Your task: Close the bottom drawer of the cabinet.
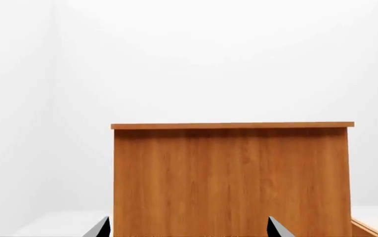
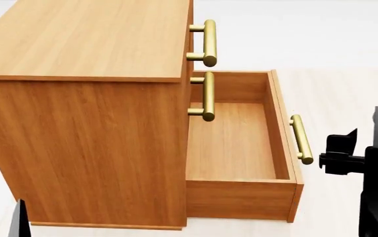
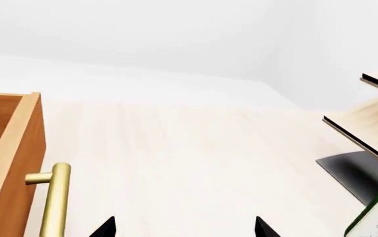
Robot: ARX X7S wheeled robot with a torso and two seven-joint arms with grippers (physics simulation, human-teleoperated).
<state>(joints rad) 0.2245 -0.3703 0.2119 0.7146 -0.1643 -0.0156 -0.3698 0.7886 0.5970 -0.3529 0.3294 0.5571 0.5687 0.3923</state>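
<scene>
The right jaws [image 3: 185,228] are parted and released, just beside the brass handle [image 2: 301,139] of the bottom drawer [image 2: 241,148], which stands pulled well out of the cabinet [image 2: 90,123]. The left jaws [image 1: 187,228], also released, face the cabinet's plain side. A green bottle [image 3: 376,217] stands near a slanted rack [image 3: 366,128].

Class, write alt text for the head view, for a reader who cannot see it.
An orange-brown wooden cabinet has its bottom drawer pulled fully open and empty, while the two drawers above are shut. The right end effector hovers just beyond the open drawer's brass handle, not touching it.
</scene>
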